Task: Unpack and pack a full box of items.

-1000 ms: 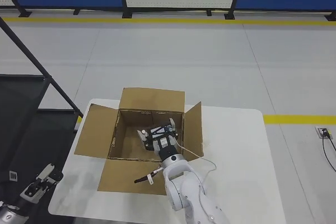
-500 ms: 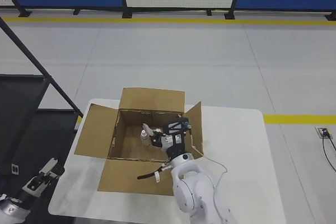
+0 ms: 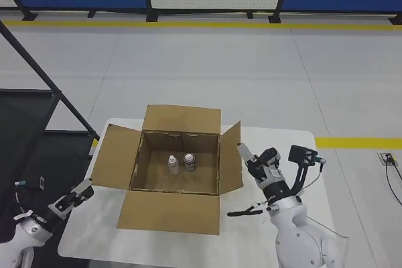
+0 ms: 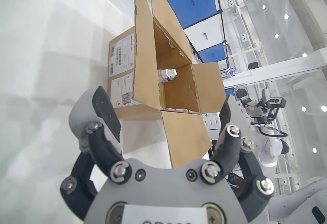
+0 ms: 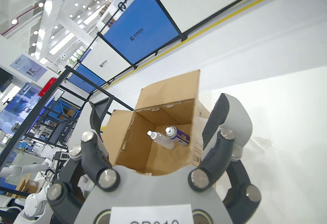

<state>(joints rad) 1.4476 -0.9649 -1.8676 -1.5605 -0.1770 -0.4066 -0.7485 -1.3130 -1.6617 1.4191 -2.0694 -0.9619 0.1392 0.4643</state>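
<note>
The cardboard box [image 3: 164, 120] stands open on the left part of the white tabletop [image 3: 288, 201], all four flaps spread outward. Two bottles stand upright side by side on its floor: a white-capped bottle [image 3: 173, 164] and a blue-labelled bottle [image 3: 188, 161]. The right claw [image 3: 256, 155] hangs above the tabletop just outside the box's right flap, fingers spread wide and holding nothing. The left claw [image 3: 84, 191] sits by the tabletop's left edge, near the corner of the left flap. It is also wide open and empty.
</note>
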